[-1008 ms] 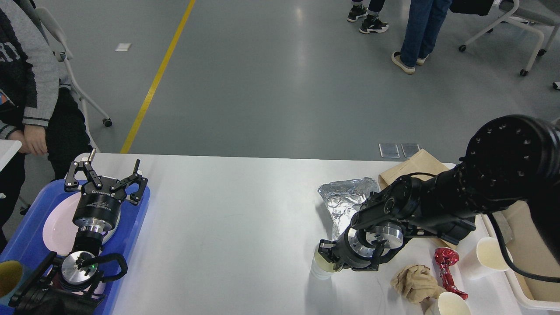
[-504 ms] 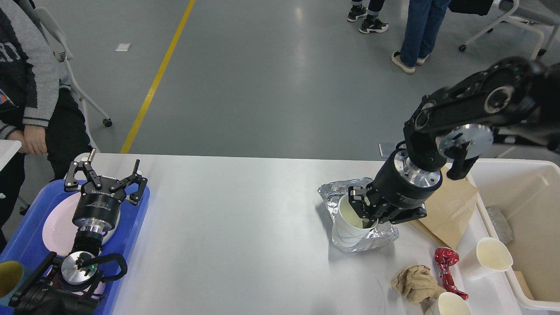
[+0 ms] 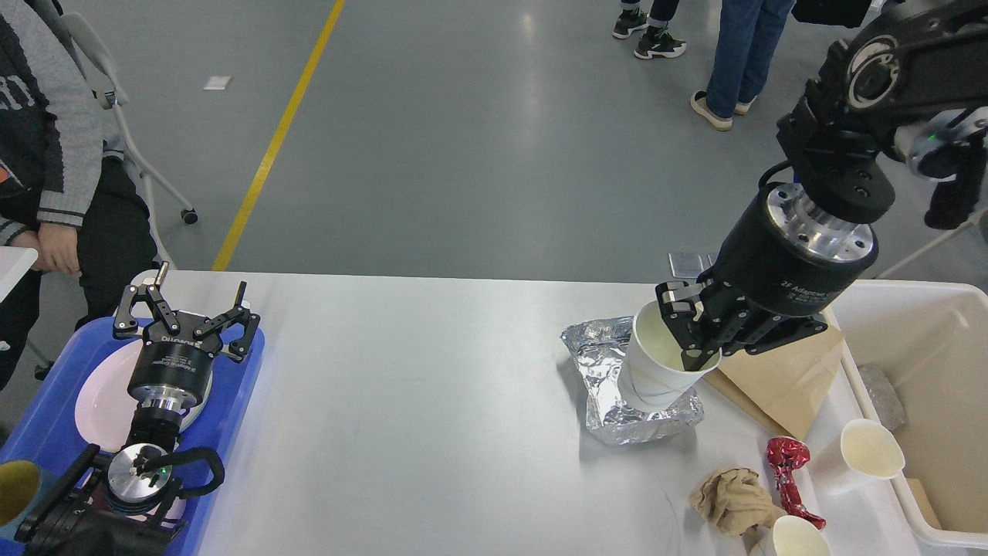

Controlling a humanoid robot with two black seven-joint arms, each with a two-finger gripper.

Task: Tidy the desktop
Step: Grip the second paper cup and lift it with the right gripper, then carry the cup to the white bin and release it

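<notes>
The white desktop (image 3: pixel 417 401) spans the view. My right gripper (image 3: pixel 689 330) is shut on the rim of a white paper cup (image 3: pixel 656 367), one finger inside it, and holds it tilted in the air above crumpled silver foil (image 3: pixel 617 390). My left gripper (image 3: pixel 185 309) is open and empty, hovering over a white plate (image 3: pixel 100 394) in the blue tray (image 3: pixel 54 432) at the left. A crumpled tan paper ball (image 3: pixel 733 498), a red foil wrapper (image 3: pixel 787 479) and two more paper cups, one (image 3: pixel 861 455) upright by the bin, one (image 3: pixel 799 537) at the front edge, lie at the right.
A cream-white bin (image 3: pixel 926 386) stands at the far right with scraps inside. A brown paper bag (image 3: pixel 787 378) lies beside the foil. A person (image 3: pixel 46 154) sits at the far left; others stand beyond the table. A dark cup (image 3: pixel 15 486) sits in the tray's front corner.
My right arm has risen from the table's front right, lifting the paper cup up and to the right, over the foil. The left arm has not moved.
</notes>
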